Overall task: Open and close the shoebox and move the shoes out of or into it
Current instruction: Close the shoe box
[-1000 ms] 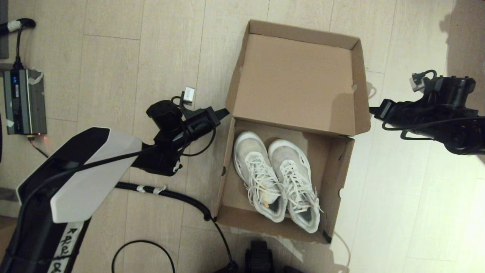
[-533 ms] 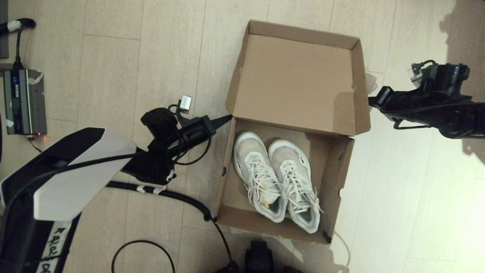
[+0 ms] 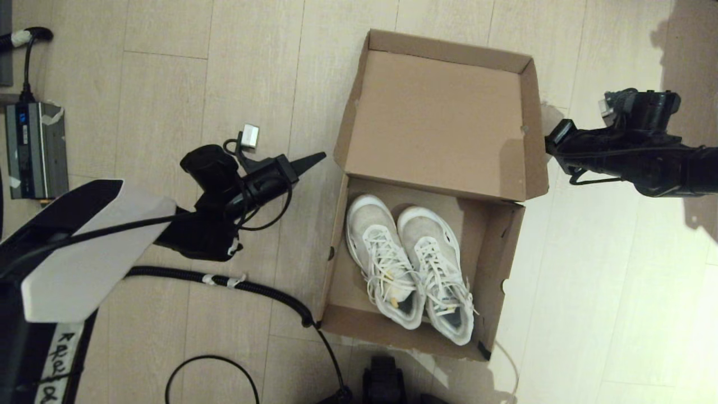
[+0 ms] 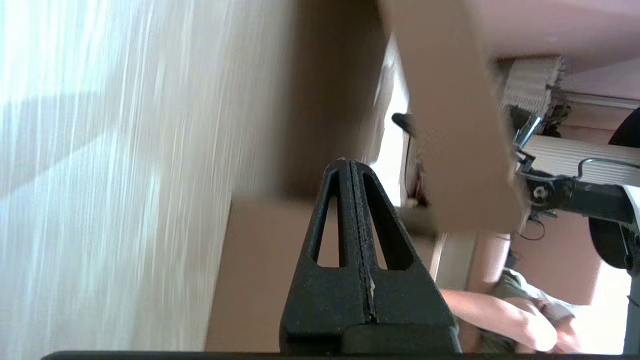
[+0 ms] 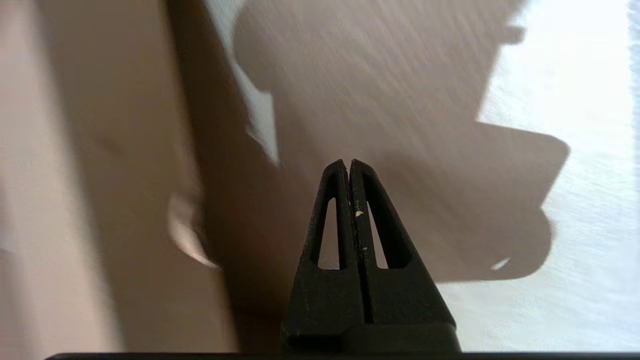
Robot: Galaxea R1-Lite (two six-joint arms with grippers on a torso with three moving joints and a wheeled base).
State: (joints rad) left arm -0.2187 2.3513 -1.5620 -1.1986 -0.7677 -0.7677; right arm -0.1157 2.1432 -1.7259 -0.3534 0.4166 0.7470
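The left claw [image 3: 321, 156] has drawn back from the shoebox [image 3: 432, 185] over the last second. A second ago its tip was right at the box's left hinge corner; now it sits off that corner with bare floor [image 3: 168, 84] showing between, and the whole left arm has pulled toward the robot's left. Its two fingers are pressed flat together with nothing between them, which the left wrist view confirms [image 4: 351, 165].

The right claw [image 3: 549, 145] has moved too, sliding a little farther from the robot along the box's right side. It now sits just beside the right flap of the raised lid [image 3: 437, 120], near the small round notch. Whether it touches the cardboard cannot be told. Its fingers are likewise closed on nothing [image 5: 348, 164].

The box itself has not shifted. It stands on the floor with the lid tipped back, and the shoes [image 3: 409, 264] lie side by side inside, toes toward the hinge, near the box's left wall.

My reading is that the opening step is over, since the lid stands up unsupported. With both claws outside the box, the shoes are untouched, and either lifting them out or pushing the lid shut comes next.
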